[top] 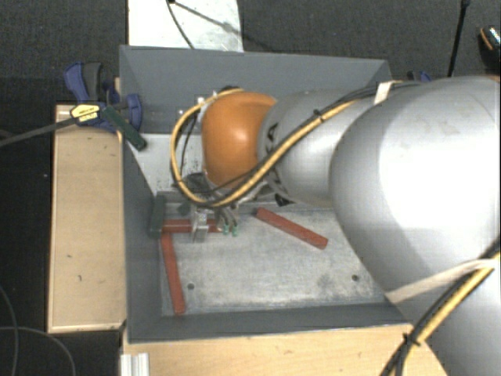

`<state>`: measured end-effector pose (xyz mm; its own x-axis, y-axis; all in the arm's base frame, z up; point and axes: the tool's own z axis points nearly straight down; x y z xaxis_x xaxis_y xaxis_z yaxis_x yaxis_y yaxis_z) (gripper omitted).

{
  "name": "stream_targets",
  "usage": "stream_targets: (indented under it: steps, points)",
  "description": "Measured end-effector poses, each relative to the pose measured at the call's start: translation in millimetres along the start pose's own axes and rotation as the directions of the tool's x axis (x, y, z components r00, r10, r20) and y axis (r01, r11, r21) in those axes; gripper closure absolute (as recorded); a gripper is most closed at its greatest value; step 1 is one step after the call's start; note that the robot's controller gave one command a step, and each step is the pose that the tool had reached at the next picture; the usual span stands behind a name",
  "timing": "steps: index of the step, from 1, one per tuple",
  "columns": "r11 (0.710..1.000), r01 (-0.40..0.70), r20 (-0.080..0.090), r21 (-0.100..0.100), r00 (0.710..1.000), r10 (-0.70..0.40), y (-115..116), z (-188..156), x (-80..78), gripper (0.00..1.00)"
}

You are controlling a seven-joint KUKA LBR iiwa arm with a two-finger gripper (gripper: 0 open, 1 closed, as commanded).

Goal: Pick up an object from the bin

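— Where is the gripper [205, 224] placed, and why?

— Low by the left wall of the bin [258, 81], over a short red stick [178, 225] beside a grey block [159, 214]. A pick there is judged likely. Whether its grip is spread or closed cannot be told.

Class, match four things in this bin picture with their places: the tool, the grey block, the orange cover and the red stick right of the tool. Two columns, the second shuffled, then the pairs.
Things
1 tool
2 grey block
3 orange cover
4 red stick right of the tool

Places
a on the robot, above the tool
b slantwise on the mid floor
c back left of the floor, by the left wall
d low over the floor, just right of the block

Pairs: 1-d, 2-c, 3-a, 4-b
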<state>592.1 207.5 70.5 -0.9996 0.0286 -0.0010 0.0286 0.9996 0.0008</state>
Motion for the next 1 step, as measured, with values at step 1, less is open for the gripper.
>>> stream_targets:
  steps: [1]
  points:
    - [1.0, -0.017, 0.01, -0.003, 1.0, 0.017, -21.2, -131.3, 6.0, 1.0]
